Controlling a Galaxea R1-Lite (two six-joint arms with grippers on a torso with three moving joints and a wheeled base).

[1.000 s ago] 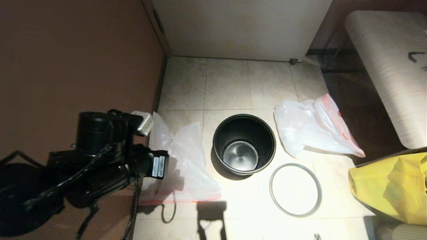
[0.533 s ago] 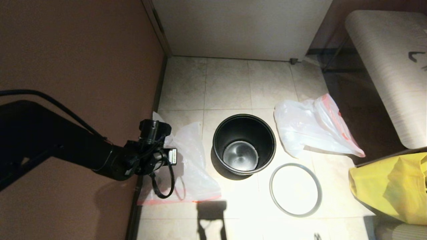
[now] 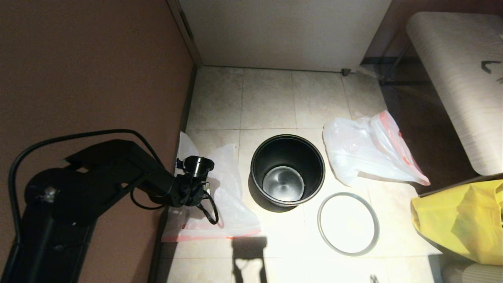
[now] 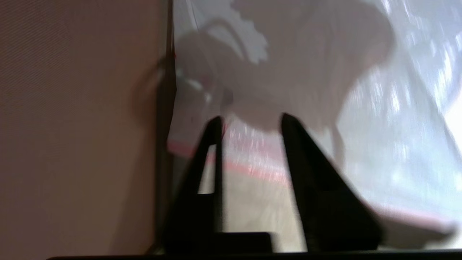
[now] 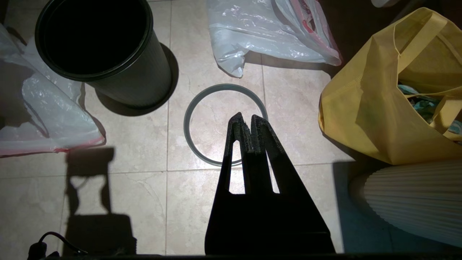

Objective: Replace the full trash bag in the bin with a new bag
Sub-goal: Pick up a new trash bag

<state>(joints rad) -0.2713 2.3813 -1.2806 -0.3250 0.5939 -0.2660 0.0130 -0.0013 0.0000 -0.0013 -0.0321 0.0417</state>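
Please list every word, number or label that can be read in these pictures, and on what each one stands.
None can be read.
Dark marks on the pale striped bench: cut off by the picture's edge, not readable.
The bin and the yellow bag show no lettering.

The left arm (image 3: 98, 177) is matte black throughout, built of chunky rounded links. A thin black cable arcs over its upper link, and another loops below the wrist, at 5 o'clock from the short cylindrical cap there. Both grippers have black, tapering, wedge-shaped fingers (image 5: 240, 133) with slotted cut-outs; the right pair's inner edges look rough-textured.
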